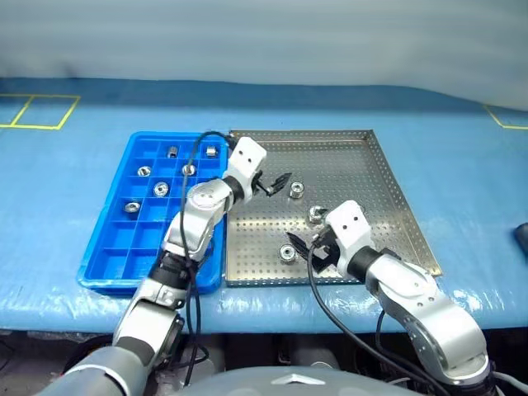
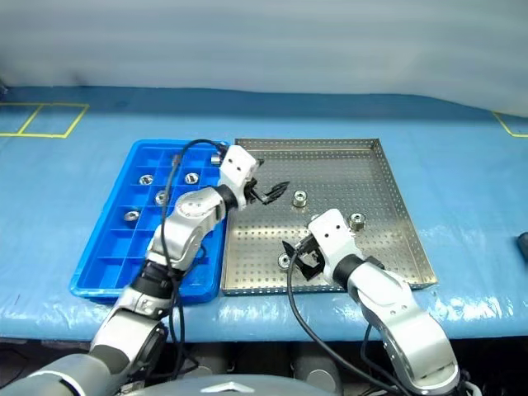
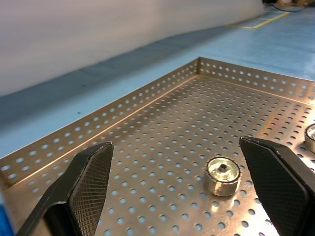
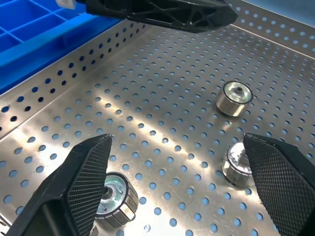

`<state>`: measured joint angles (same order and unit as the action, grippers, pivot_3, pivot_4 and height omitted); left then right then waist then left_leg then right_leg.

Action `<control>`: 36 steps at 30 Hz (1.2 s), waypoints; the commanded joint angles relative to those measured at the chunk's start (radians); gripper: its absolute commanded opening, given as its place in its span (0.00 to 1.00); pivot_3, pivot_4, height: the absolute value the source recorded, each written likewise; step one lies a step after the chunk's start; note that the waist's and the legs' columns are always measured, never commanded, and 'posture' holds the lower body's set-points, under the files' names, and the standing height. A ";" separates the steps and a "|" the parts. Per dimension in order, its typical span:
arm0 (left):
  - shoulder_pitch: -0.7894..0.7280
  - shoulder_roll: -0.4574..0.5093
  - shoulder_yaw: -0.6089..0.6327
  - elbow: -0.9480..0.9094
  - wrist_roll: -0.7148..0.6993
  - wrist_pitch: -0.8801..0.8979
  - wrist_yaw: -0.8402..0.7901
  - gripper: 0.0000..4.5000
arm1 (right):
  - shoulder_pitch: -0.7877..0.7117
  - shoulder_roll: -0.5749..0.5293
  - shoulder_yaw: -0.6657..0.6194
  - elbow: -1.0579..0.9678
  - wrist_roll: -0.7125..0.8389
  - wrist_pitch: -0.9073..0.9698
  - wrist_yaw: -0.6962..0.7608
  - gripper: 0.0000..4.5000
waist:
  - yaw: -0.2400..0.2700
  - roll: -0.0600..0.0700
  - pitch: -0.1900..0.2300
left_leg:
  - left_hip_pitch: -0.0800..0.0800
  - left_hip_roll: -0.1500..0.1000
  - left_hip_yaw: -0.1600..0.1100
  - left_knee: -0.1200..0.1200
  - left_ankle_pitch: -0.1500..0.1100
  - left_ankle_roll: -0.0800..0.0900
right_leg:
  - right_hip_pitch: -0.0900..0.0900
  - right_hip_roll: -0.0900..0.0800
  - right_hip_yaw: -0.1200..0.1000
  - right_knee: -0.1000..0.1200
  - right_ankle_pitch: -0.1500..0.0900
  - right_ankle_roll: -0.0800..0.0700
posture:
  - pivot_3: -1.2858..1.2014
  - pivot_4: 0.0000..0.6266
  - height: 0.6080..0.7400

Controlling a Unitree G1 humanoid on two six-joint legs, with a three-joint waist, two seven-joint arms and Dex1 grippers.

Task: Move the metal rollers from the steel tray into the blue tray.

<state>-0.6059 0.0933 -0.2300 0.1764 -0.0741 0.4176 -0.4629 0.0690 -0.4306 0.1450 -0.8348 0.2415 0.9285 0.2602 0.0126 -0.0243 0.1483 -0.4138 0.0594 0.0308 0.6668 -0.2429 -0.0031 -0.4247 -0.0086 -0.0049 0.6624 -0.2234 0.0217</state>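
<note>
The steel tray lies right of the blue tray. Four metal rollers rest on its perforated base: one mid-tray, two beside my right hand, and one near the front rim. Several more rollers sit in separate compartments of the blue tray. My left gripper hovers open over the steel tray's left part, pointing at the mid-tray roller, which lies between and beyond its fingers. My right gripper is open and empty above the front rollers.
Both trays sit on a blue-covered table with yellow floor-style tape marks at the far left. A dark object lies at the table's right edge. My left gripper's black fingers cross the right wrist view.
</note>
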 commanded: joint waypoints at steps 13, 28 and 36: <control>-0.257 -0.208 -0.003 0.575 0.119 -0.206 0.188 0.99 | 0.052 0.067 0.008 -0.085 -0.027 -0.006 -0.095 1.00 | -0.045 0.000 0.000 | 0.000 0.000 0.001 -0.001 0.000 0.000 | -0.001 0.000 0.002 0.000 0.000 0.001 | 0.48 0.24 1.00; -0.302 -0.255 0.033 0.782 0.112 -0.219 0.190 0.86 | 0.033 0.066 0.015 -0.070 -0.032 -0.005 -0.084 1.00 | -0.049 0.000 0.000 | 0.000 0.000 0.002 -0.001 0.000 0.000 | -0.001 0.000 0.002 0.000 0.000 0.001 | 0.49 0.24 1.00; -0.266 -0.220 0.056 0.633 0.077 -0.183 0.147 0.38 | 0.025 0.069 0.026 -0.057 -0.029 -0.009 -0.079 1.00 | -0.048 0.000 0.000 | 0.000 0.000 0.002 -0.001 0.000 0.000 | -0.001 0.000 0.002 0.000 0.000 0.001 | 0.49 0.24 1.00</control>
<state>-0.8674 -0.1158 -0.1870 0.9097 0.0226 0.2317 -0.2922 0.1035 -0.3631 0.1720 -0.8743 0.2118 0.9287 0.1762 -0.0352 -0.0243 0.1483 -0.4140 0.0592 0.0323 0.6660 -0.2431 -0.0028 -0.4260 -0.0086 -0.0029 0.6625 -0.2232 0.0224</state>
